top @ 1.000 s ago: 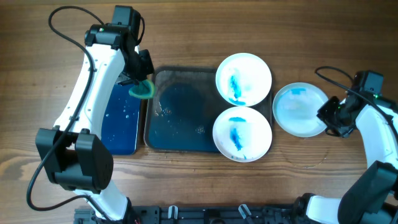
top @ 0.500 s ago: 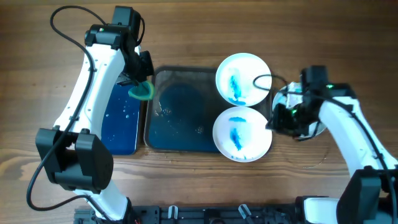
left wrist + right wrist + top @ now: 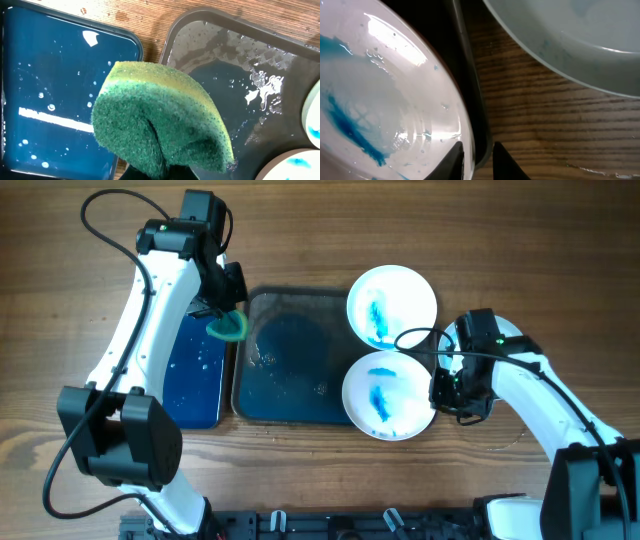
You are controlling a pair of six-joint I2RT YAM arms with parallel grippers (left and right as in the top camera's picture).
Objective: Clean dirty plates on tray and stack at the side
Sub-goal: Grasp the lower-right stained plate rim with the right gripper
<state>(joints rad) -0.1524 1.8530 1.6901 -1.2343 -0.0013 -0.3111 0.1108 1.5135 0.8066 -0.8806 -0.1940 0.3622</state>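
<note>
Plates (image 3: 389,395) — step in hand, as I read it: taking up the next dirty one for scrubbing.

Left to right:
- Small blue tray (image 3: 195,370), wet, lies at 9 o'clock of the tray (image 3: 285,380).
- Left fingers (image 3: 224,318) are clamped on a green sponge (image 3: 160,125), held over the seam between the two trays. The sponge touches no plate.
- The tray's left half is bare and wet.
- Two smeared plates fill its right half: far plate (image 3: 391,305) at 1 o'clock, near plate (image 3: 385,100) at 4 o'clock, rims just beside each other.
- Right fingers (image 3: 478,156) stand apart at the near plate's 3 o'clock edge. One is over the plate rim, the other outside the tray rim. Both rims lie in the gap, not yet pinched.
- Third plate (image 3: 560,35) rests on the worktop (image 3: 530,125), off the tray at 3 o'clock, near those fingers but apart. A faint smear shows on its visible part.

Next move calls for closing on the plate rim alone, clear of the tray rim, then lifting toward the sponge.
</note>
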